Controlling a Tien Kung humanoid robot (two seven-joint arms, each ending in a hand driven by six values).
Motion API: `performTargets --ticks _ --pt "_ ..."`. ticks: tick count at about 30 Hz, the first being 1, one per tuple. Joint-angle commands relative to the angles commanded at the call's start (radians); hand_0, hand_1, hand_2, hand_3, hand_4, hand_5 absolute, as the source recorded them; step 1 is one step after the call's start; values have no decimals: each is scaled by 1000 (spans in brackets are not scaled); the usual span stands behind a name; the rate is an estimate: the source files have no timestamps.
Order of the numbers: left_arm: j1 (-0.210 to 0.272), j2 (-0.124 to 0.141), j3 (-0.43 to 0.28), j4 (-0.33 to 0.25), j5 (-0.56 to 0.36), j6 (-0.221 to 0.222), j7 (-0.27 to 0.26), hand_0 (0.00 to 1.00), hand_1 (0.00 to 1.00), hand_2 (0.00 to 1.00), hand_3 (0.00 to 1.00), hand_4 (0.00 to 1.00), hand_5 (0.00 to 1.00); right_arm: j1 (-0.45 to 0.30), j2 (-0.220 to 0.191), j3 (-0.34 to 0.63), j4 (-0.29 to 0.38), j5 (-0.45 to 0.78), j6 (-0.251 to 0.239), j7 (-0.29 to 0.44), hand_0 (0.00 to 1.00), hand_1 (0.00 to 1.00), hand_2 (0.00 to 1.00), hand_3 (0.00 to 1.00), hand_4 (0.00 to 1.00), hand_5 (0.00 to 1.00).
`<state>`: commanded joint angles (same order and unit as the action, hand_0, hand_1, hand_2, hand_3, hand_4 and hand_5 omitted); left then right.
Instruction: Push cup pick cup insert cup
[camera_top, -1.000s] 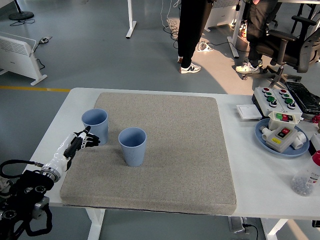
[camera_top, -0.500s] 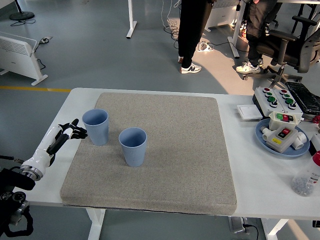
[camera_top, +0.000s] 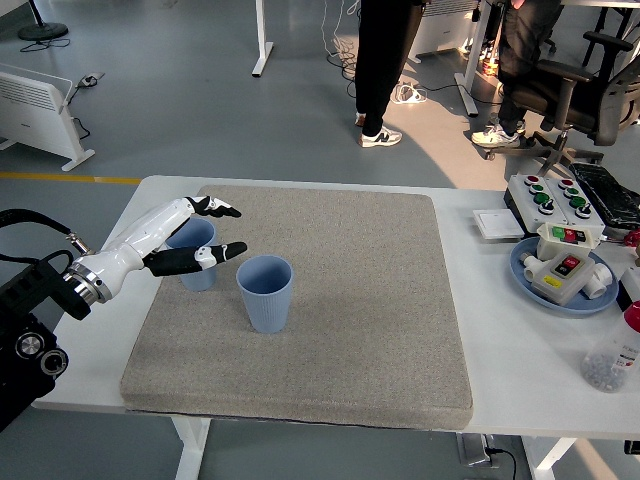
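Left hand (camera_top: 190, 235): reaches in from the left over the mat's far-left part, above the far cup; fingers (camera_top: 224, 211) spread apart and straight, holding nothing.
Right hand: out of view.
Far cup (camera_top: 197, 268): blue, upright, mouth up, on the mat near its left edge; largely hidden under the hand, and whether the hand touches its rim cannot be told.
Near cup (camera_top: 265, 293): blue, upright, open mouth up, just right of and nearer than the far cup; the two stand close but apart.
Mat (camera_top: 350, 300): grey, coarse, covers most of the counter (camera_top: 500, 350).
Clutter: a blue plate (camera_top: 540, 280) with a button box at the right edge, well apart from both cups.
Handling: the cups look like thin, light plastic, tapered with finely ribbed walls, so likely easy to tip or squeeze out of round and a bit slippery; the rough mat would drag against a push.
Where to hold: probably around the upper wall below the rim, thumb opposite the fingers, with mild pressure.
Insert: the taper should guide one cup into the other if held upright over its mouth.
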<state>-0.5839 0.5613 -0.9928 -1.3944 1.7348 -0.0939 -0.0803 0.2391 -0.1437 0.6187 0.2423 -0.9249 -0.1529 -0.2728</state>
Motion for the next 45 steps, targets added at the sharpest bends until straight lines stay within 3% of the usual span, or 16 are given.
performTargets --ticks 1,2,6,9,14,15,20,21,26,27,32,33,36,38,39,45 --pt "-26 2 23 10 30 -20 4 880 884 928 866 997 706 0 0 0 0 0 0 0 523 544 617 562 110 447" --pt "-54 3 47 23 56 -43 10 939 946 996 970 998 582 -2 1 -1 1 1 -1 -1 523 544 617 562 111 447" --pt "-148 -3 134 62 115 -127 24 939 946 996 970 998 582 -7 3 -5 3 10 -3 -2 523 544 617 562 111 447" --pt "-195 -13 176 85 133 -163 26 926 948 998 984 998 523 -9 4 -5 3 10 -4 -3 523 544 617 562 110 448" --pt "-295 -36 270 138 151 -215 25 926 948 998 984 998 523 -7 4 -3 4 5 -2 -5 523 544 617 562 110 448" --pt "-316 -43 290 149 154 -227 24 882 929 996 990 984 466 -7 4 -3 5 5 -3 -5 523 544 617 562 110 447" --pt "-401 -82 366 205 165 -272 18 882 929 996 990 984 466 -4 4 -4 6 4 -2 -6 523 544 617 562 110 447" --pt "-405 -84 370 209 165 -274 18 791 872 973 949 917 348 -4 4 -4 6 4 -2 -6 523 544 617 562 111 447" --pt "-454 -117 420 257 179 -305 20 791 872 973 949 917 348 -2 3 -8 7 13 -4 -6 523 544 617 562 111 447" --pt "-463 -123 431 267 183 -314 22 733 840 958 899 857 245 -2 3 -9 7 15 -5 -6 523 544 617 562 111 447" --pt "-487 -140 466 299 199 -336 25 733 840 958 899 857 245 -1 1 -9 7 15 -5 -6 523 544 617 562 111 447" --pt "-490 -142 472 305 201 -336 25 714 814 928 827 828 199 -1 1 -9 7 15 -6 -6 523 544 617 562 112 446" --pt "-495 -147 483 320 212 -339 24 714 814 928 827 828 199 -1 0 -8 8 13 -5 -6 523 544 617 562 112 446" --pt "-497 -148 491 329 221 -338 23 714 814 928 827 828 199 -1 0 -6 8 11 -5 -7 523 544 617 562 112 446" --pt "-498 -149 494 332 226 -336 22 705 799 912 815 784 138 -1 0 -6 8 11 -5 -7 523 544 617 562 111 445" --pt "-501 -149 499 350 249 -324 17 700 793 902 800 774 131 -1 -1 -4 8 9 -5 -7 523 544 617 562 111 445"
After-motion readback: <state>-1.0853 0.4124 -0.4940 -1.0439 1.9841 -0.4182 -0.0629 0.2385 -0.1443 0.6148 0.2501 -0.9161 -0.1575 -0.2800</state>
